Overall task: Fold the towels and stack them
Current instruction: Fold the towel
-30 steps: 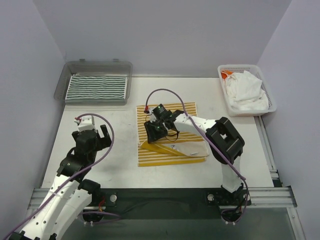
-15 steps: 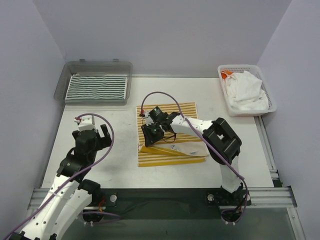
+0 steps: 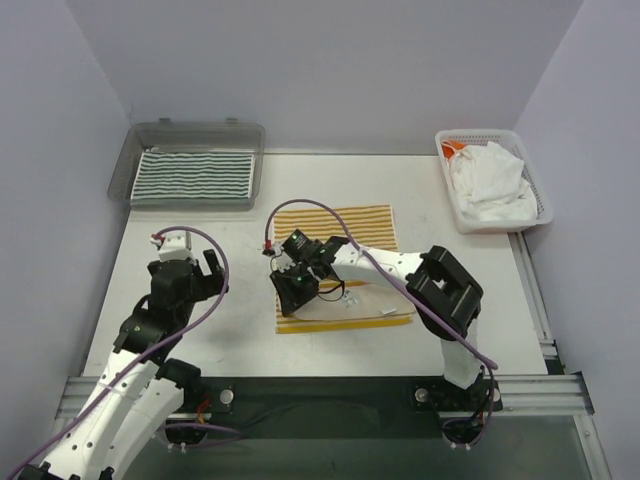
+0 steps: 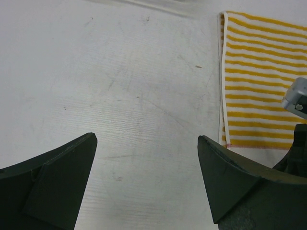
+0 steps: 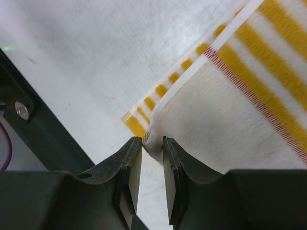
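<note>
The yellow-and-white striped towel (image 3: 340, 222) lies mid-table, its near part turned over with the white underside (image 5: 230, 110) up. My right gripper (image 3: 290, 300) is at the towel's near-left corner; in the right wrist view its jaws (image 5: 152, 141) are shut on the white corner of the upper layer. My left gripper (image 3: 187, 262) hovers left of the towel, open and holding nothing (image 4: 147, 139), with the towel's left edge (image 4: 259, 86) in its view. A green-and-white striped towel (image 3: 193, 173) lies folded in the grey tray (image 3: 190, 132).
A white mesh basket (image 3: 480, 135) at the back right holds crumpled white towels (image 3: 490, 185) and something orange (image 3: 455, 148). Walls close in the table on the left, back and right. A metal rail runs along the table's right edge.
My right gripper has moved left and nearer, to the towel's near-left corner, and its jaws have narrowed onto it. The raised yellow fold now lies flat. The left arm has not moved.
</note>
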